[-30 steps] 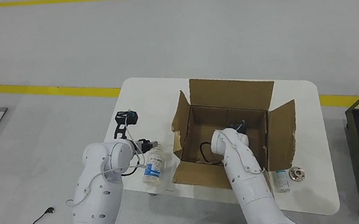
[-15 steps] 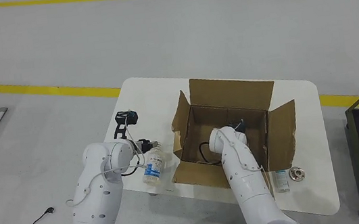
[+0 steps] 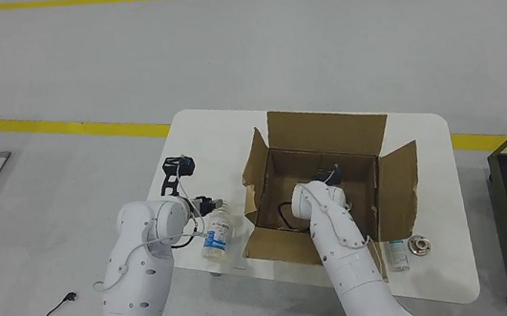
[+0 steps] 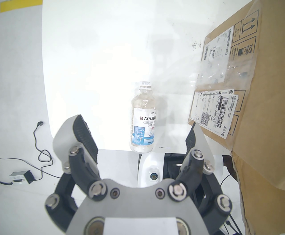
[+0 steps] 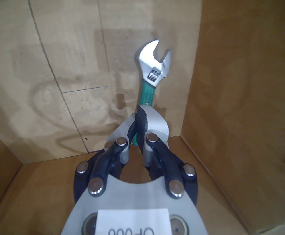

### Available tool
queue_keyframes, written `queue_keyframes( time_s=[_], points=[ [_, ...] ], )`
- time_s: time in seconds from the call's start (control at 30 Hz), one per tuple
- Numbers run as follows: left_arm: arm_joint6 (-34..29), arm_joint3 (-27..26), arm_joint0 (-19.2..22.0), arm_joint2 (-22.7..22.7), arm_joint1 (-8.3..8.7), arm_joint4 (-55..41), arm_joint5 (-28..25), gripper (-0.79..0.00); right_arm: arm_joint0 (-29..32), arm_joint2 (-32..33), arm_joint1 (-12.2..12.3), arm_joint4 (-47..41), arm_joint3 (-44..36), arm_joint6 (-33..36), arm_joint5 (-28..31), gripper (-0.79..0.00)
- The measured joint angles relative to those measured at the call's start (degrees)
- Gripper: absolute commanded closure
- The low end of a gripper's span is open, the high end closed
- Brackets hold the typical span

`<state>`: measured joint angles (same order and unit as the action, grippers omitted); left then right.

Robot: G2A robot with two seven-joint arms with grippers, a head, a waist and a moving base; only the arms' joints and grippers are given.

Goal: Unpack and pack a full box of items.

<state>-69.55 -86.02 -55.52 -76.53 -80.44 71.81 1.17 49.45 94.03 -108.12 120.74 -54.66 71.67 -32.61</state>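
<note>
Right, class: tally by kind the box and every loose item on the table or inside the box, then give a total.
Cardboard box: 1
Bottles: 2, the larger bottle and the smaller bottle
Adjustable wrench, held inside the box: 1
Round metal part: 1
Total: 5

The open cardboard box (image 3: 327, 129) is brown. The adjustable metal wrench (image 5: 153, 66) has a silver head and green handle. The clear plastic bottle (image 4: 143, 120) wears a white-and-blue label.
</note>
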Motion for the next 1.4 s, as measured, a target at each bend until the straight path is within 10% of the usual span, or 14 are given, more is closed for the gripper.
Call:
queue_keyframes(
  time_s=[0.17, 1.4],
  points=[
    [0.0, 0.0, 0.0, 0.0, 0.0, 0.0, 0.0, -0.785, 1.31, 0.26, 0.56, 1.25, -2.02, 1.47, 1.47, -0.283],
    [0.0, 0.0, 0.0, 0.0, 0.0, 0.0, 0.0, -0.785, -0.72, 1.26, 0.35, -3.84, 4.68, -5.27, 0.48, -0.336]
  ],
)
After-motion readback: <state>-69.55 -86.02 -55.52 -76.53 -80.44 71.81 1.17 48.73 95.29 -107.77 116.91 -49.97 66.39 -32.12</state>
